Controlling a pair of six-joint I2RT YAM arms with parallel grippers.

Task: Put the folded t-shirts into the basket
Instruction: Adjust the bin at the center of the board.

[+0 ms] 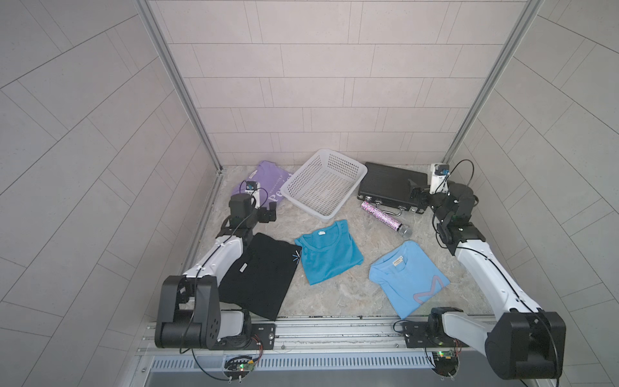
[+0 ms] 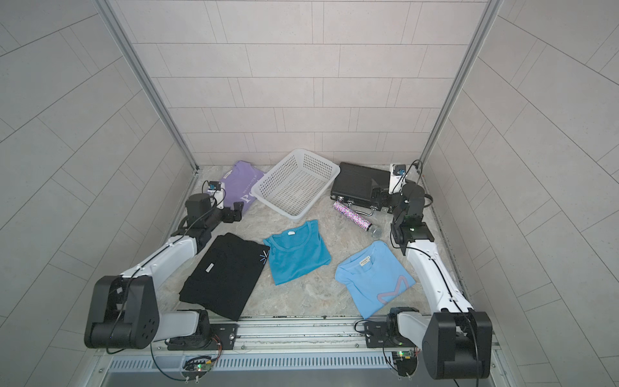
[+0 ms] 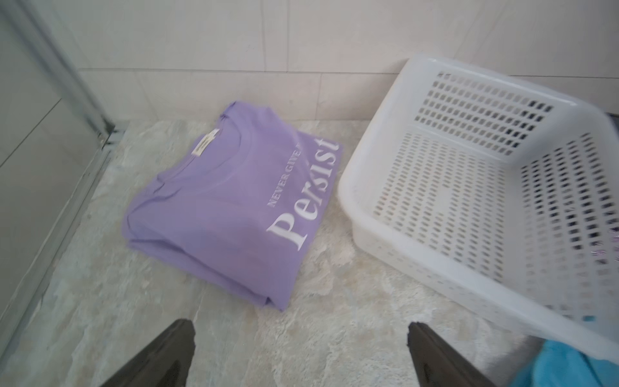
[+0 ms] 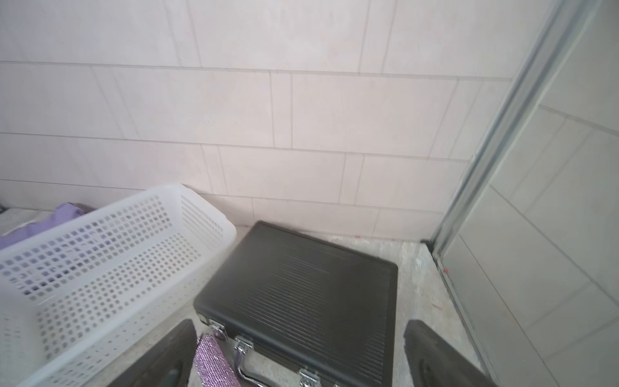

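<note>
The basket (image 1: 323,187) is smooth perforated plastic. The lilac shirt (image 1: 264,174), black shirt (image 1: 264,278), teal shirt (image 1: 328,258) and blue shirt (image 1: 405,278) are matt cloth. The case (image 1: 388,182) is ribbed, with shiny metal latches (image 4: 243,345). The microphone (image 1: 382,217) glitters.

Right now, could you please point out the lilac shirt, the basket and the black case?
lilac shirt (image 3: 217,207): left wrist view, plain chest fabric.
basket (image 3: 378,127): left wrist view, solid side rim.
black case (image 4: 301,288): right wrist view, ribbed lid centre.

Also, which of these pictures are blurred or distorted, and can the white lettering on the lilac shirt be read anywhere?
Both top views: sharp, evenly lit, wall tile lines bent near the edges. Left wrist view: lilac shirt reads "Persist" legibly; the basket mesh is smeared. Right wrist view: slightly soft, black case edges blurred.
</note>
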